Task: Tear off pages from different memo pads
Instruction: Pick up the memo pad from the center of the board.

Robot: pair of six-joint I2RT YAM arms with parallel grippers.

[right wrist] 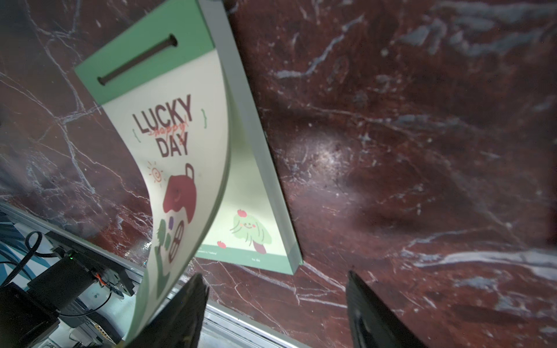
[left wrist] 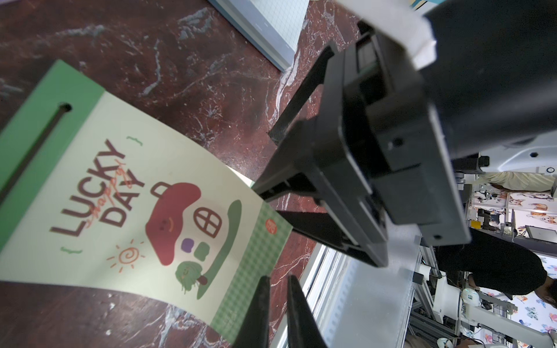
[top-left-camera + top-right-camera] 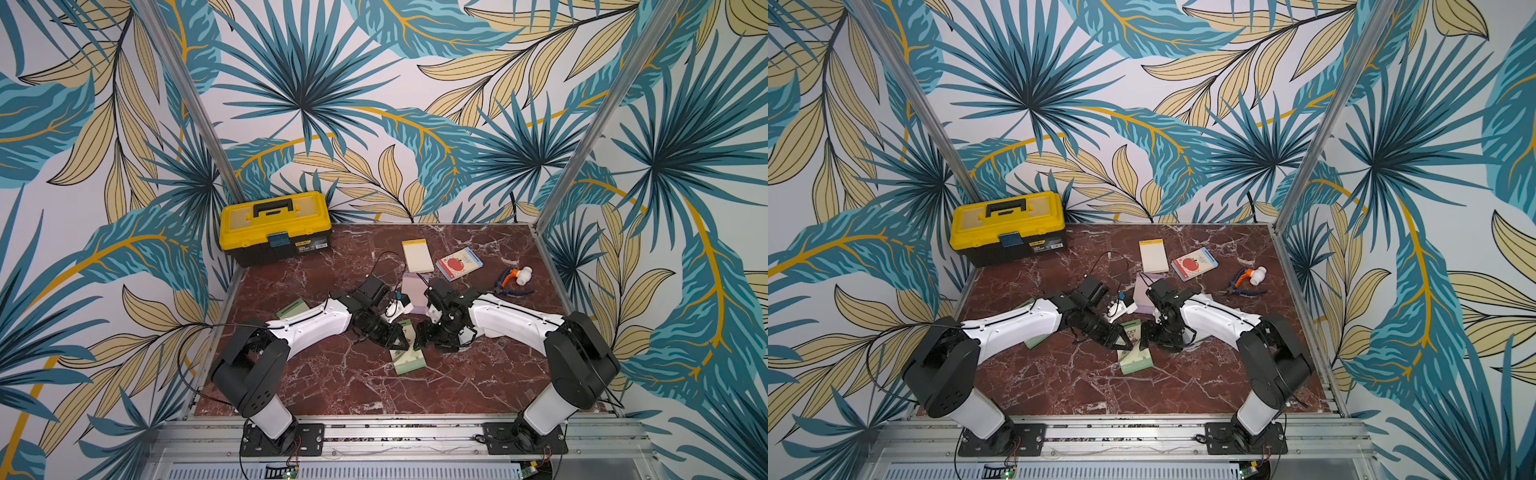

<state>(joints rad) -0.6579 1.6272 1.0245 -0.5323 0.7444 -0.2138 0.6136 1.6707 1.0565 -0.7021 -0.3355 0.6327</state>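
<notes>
The LUCKY DAY pad (image 3: 409, 362) lies near the tabletop's (image 3: 332, 386) centre, its long axis roughly front-to-back. Its top page (image 1: 177, 180) is curled upward between both grippers. The left gripper (image 2: 278, 280), nearly closed, meets the page's corner; a grip cannot be confirmed. The right gripper (image 1: 275, 274) is spread wide and empty, one finger beside the sheet. Counted in a top view: five memo pads (image 3: 417, 255), one lifted page.

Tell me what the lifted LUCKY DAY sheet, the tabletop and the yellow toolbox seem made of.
LUCKY DAY sheet: thin matte printed paper or light card; it curls without creasing. Tabletop: red-brown marble look with white veins, glossy highlights; possibly a printed laminate. Yellow toolbox: moulded plastic, smooth, with black base and handle.
</notes>
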